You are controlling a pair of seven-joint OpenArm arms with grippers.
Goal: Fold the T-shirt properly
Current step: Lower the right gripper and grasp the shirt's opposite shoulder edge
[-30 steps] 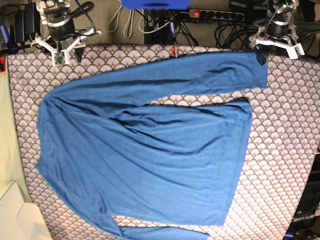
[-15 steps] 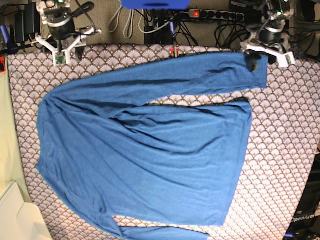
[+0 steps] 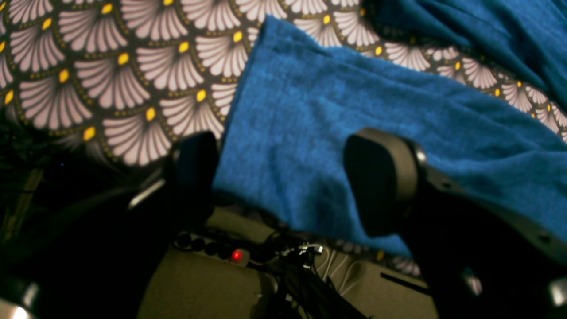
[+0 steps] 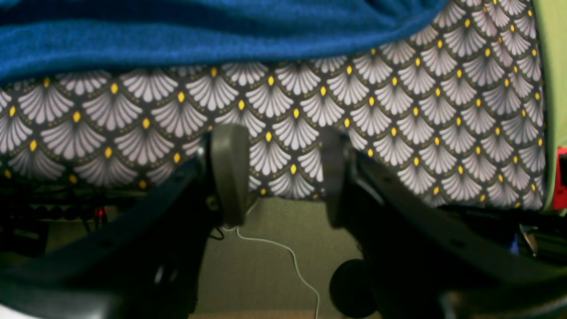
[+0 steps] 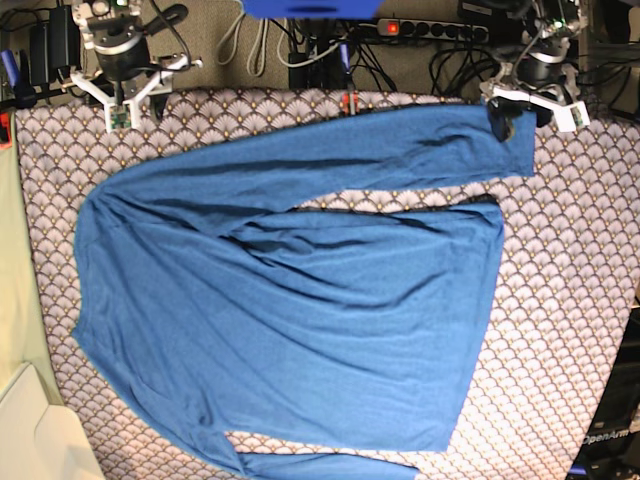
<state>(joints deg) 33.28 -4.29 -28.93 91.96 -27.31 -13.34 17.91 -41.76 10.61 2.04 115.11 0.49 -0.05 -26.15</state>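
Currently, the sleeve cuff (image 5: 515,135) of the T-shirt (image 5: 300,300), at one o'clock, is straddled by the wide-open left gripper (image 3: 283,177); closure is judged next, while the right gripper (image 4: 277,173) is parted, empty.

The shirt (image 5: 300,300) is plain royal blue, long-sleeved, of thin knit, spread nearly flat with soft wrinkles. Its shoulders lie toward 9 o'clock, its hem toward 3. One sleeve stretches across the top toward 2 o'clock; the other runs off the frame at 6.
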